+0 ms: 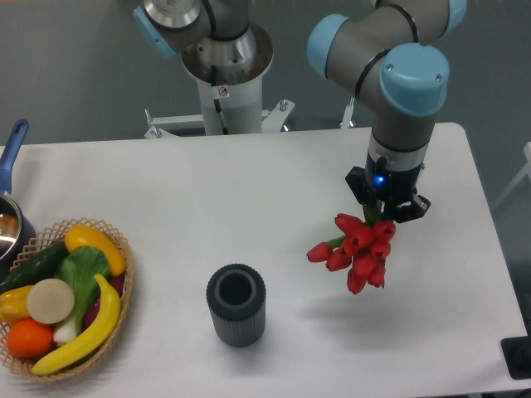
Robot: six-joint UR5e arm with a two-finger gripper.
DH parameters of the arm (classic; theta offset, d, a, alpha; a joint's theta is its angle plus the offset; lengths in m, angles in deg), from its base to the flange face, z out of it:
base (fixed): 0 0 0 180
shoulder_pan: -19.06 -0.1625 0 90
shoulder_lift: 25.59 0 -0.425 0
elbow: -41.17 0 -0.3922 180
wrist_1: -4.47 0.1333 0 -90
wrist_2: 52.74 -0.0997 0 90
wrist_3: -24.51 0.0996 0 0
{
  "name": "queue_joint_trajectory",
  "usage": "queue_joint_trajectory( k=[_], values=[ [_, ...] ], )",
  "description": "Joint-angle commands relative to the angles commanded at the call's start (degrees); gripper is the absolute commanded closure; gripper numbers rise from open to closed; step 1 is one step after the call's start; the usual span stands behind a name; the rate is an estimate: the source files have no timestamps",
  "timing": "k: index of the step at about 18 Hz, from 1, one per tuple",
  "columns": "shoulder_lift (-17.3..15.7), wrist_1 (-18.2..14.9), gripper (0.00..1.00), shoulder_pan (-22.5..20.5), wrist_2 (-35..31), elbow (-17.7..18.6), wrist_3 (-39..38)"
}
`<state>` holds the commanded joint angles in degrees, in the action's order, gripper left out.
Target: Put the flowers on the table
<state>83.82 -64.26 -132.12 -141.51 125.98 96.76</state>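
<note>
While scanning from the left edge: blue-handled pot (10,217) cut off by the frame, touching the wicker basket (124,286) just beside it. Basket holds bananas (87,332), a cucumber (35,265), an orange (30,337), leafy greens (83,269) and a pale round piece (51,300). Dark ribbed cylinder vase (236,304) stands upright mid-tabletop (249,199), mouth open. Well right of it, red flowers (358,249) hang blooms-down off the tabletop, shadow below them. Pincer (383,212) clenched on the flower stems, pointing down, blue LED lit on the wrist
</note>
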Motion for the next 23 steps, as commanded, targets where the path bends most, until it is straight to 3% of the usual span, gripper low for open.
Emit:
queue_joint_trajectory(
  k=[7, 10, 14, 20, 22, 23],
  values=[
    [1.6, -0.1, 1.0, 1.5, -1.3, 0.5, -2.6],
    [3.9, 0.3, 0.98, 2.6, -1.5, 0.7, -3.9],
    [6.2, 0.4, 0.77, 3.8, -1.8, 0.7, -5.5],
    [8.4, 0.6, 0.65, 4.7, -1.9, 0.4, -7.1],
    [8.4, 0.6, 0.52, 4.7, -1.8, 0.4, -7.1],
    [8.3, 0.6, 0.31, 4.7, -1.8, 0.4, -7.2]
  ],
)
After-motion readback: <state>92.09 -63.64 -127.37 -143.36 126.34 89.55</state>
